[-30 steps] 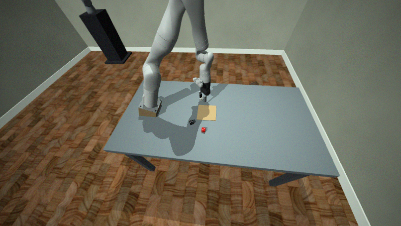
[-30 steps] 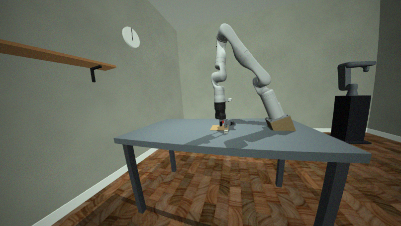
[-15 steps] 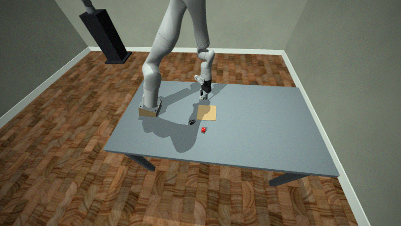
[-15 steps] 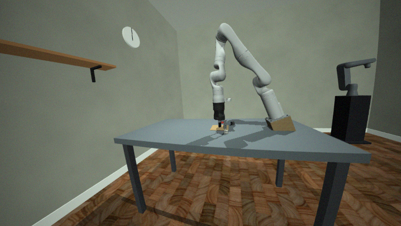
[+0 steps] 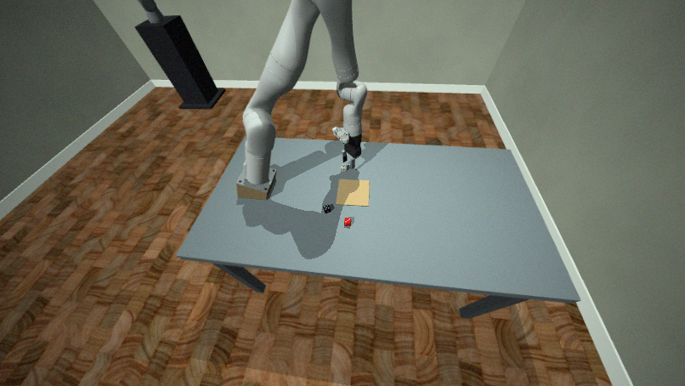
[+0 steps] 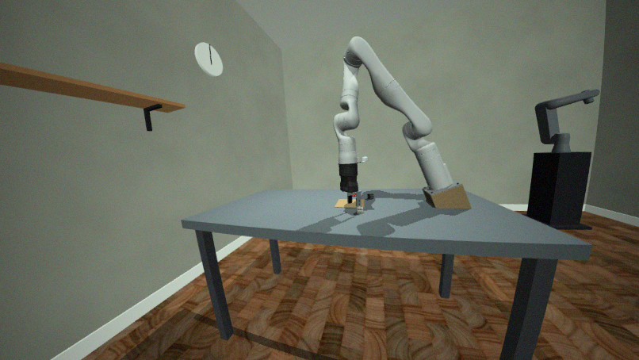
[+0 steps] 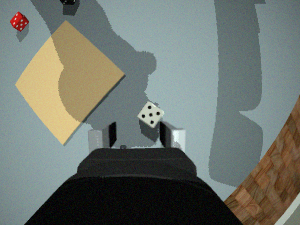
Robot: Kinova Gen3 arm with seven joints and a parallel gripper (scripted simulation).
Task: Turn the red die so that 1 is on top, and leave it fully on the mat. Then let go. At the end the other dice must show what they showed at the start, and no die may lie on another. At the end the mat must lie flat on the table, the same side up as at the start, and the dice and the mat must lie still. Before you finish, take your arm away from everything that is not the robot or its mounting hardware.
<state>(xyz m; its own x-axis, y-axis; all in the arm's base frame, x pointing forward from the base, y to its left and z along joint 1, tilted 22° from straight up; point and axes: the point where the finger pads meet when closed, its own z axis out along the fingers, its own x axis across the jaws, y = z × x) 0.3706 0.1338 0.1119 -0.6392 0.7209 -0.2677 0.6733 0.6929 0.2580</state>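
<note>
The red die point(image 5: 348, 222) lies on the grey table, off the tan mat point(image 5: 353, 192), a little in front of the mat's near edge. It also shows at the upper left of the wrist view point(image 7: 19, 22). The mat point(image 7: 69, 80) lies flat. A black die point(image 5: 326, 207) sits on the table by the mat's near left corner. A white die point(image 7: 150, 115) point(image 5: 343, 167) lies on the table behind the mat. My gripper point(image 7: 137, 130) point(image 5: 348, 164) is open and low over the white die, which sits between the spread fingers, nearer the right one.
The arm's base point(image 5: 256, 188) stands on a wooden block at the table's left. A second dark robot on a black pedestal point(image 5: 174, 54) stands on the floor beyond the table. The table's far edge lies close behind the gripper.
</note>
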